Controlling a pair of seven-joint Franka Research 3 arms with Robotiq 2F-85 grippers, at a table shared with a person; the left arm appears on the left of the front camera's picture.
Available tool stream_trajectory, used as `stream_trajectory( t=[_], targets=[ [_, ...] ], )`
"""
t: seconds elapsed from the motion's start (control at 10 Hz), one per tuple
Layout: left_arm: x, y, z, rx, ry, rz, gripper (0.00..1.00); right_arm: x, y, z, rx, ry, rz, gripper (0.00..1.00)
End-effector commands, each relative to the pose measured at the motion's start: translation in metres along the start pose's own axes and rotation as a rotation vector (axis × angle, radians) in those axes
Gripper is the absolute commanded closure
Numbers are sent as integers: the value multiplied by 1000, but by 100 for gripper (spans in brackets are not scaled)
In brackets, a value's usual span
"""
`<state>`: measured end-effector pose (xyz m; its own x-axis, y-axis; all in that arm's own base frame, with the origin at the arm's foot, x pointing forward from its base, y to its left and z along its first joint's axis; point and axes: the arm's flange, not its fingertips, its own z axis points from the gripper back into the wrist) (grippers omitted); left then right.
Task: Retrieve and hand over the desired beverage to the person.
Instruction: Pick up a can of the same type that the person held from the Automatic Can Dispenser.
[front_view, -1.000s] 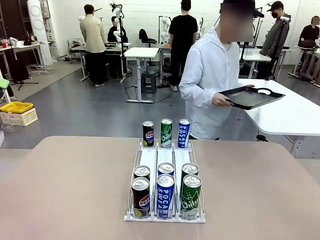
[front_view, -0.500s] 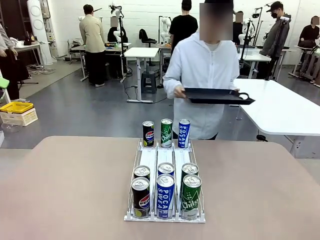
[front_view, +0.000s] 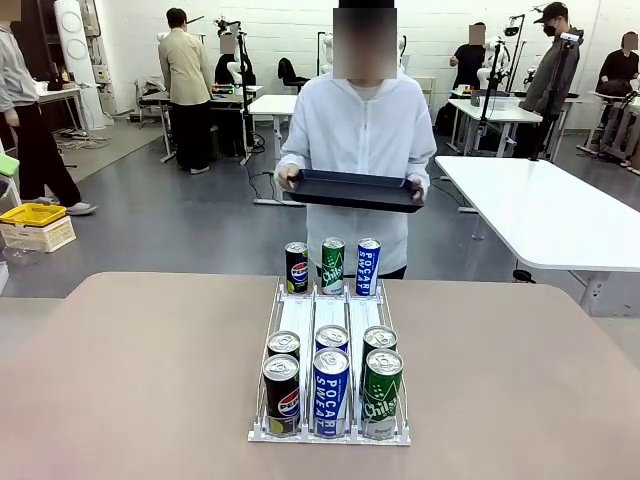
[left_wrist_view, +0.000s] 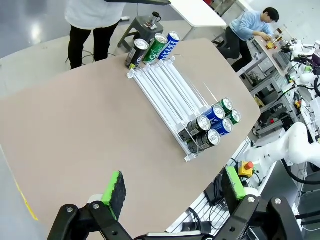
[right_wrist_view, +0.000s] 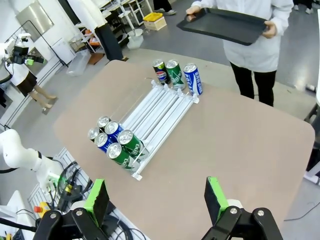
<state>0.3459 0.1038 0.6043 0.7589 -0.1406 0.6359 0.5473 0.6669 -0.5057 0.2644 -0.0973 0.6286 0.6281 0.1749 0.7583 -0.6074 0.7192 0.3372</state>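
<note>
Front view: person in a white hooded jacket stands at the far edge of the table, both hands on a flat black tray held level at waist height, above and behind the far cans. Clear three-lane rack runs near-to-far down the table's middle. At its far end, upright in a row: Pepsi can, Chilsung can, Pocari Sweat can. Near cluster of six cans sits at the rack's near end, two deep per lane, Pepsi left, Pocari middle, Chilsung right. The lanes between are bare. Around it are a white side table at right, a yellow crate on the floor at left, and other people far back.

Left wrist view: left gripper is high over the table's near side, jaws spread wide, nothing between the green pads. Rack lies diagonal, with open tabletop between it and the gripper. The person's dark legs are past the far edge.

Right wrist view: right gripper is likewise spread wide and holding nothing, above the near edge. Rack, tray and person are beyond it, well apart from the fingers.
</note>
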Motion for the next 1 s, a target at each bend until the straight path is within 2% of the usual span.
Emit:
stream_trajectory(
  t=[0.0, 0.9],
  targets=[
    [0, 2, 0, -16, -10, -25, 0, 3, -1, -1, 21, -7, 11, 0],
    [0, 2, 0, -16, -10, -25, 0, 3, -1, -1, 21, -7, 11, 0]
  ],
)
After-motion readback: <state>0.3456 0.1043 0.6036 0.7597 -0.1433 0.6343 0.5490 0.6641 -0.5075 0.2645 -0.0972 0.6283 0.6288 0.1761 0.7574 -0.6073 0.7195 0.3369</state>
